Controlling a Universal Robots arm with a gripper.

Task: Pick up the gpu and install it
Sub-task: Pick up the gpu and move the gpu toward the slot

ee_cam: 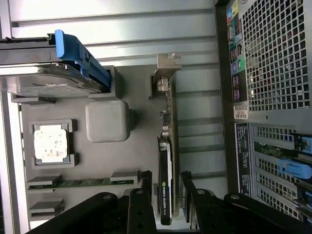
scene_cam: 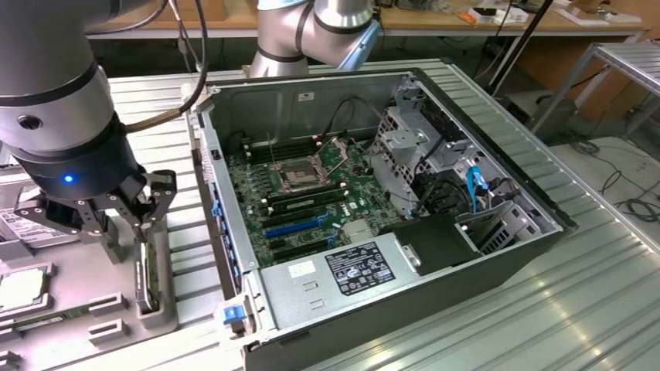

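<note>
The pincer [ee_cam: 165, 187] is hovering right over the gpu [ee_cam: 168, 151], jaws standing apart, one of its fingers [ee_cam: 142, 195] on each side of the card (no squeeze showing, as far as I can judge). The gpu is standing on edge in the grey holder tray [ee_cam: 136, 146], directly beneath the pincer, not yet lifted. The open computer case [scene_cam: 413, 193] is lying just beside the pincer, so both pickup and installation are looking undone.

The arm [scene_cam: 62, 108] hangs at the exterior view's left, wrist pointing straight down, jaws partly open.
</note>
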